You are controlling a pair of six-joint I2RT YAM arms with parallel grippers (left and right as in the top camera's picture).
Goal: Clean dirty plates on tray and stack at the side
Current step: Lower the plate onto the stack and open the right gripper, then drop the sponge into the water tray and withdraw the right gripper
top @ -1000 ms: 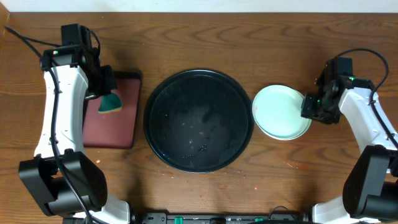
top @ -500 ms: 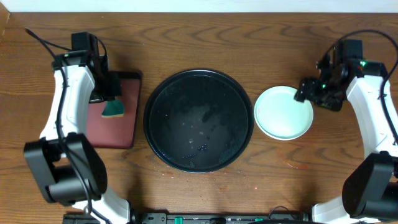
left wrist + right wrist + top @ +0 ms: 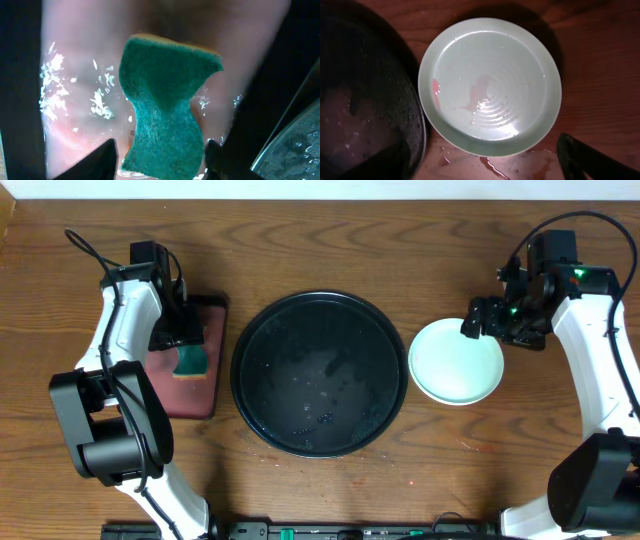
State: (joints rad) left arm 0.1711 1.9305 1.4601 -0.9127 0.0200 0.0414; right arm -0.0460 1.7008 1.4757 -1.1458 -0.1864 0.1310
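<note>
The black tray sits mid-table with water drops and no plates on it. A pale aqua plate lies on the wood just right of it; whether others lie under it I cannot tell. In the right wrist view the plate is wet and has a red smear near its left rim. My right gripper hangs open above the plate's far right edge and holds nothing. My left gripper stands open over the green sponge, one finger on each side of it.
The sponge rests on a maroon rectangular tray left of the black tray. A small puddle of water lies on the wood by the plate's near edge.
The right gripper opened, let go of the plate's edge and drew up and away. The left gripper opened and released the sponge onto the maroon tray.
</note>
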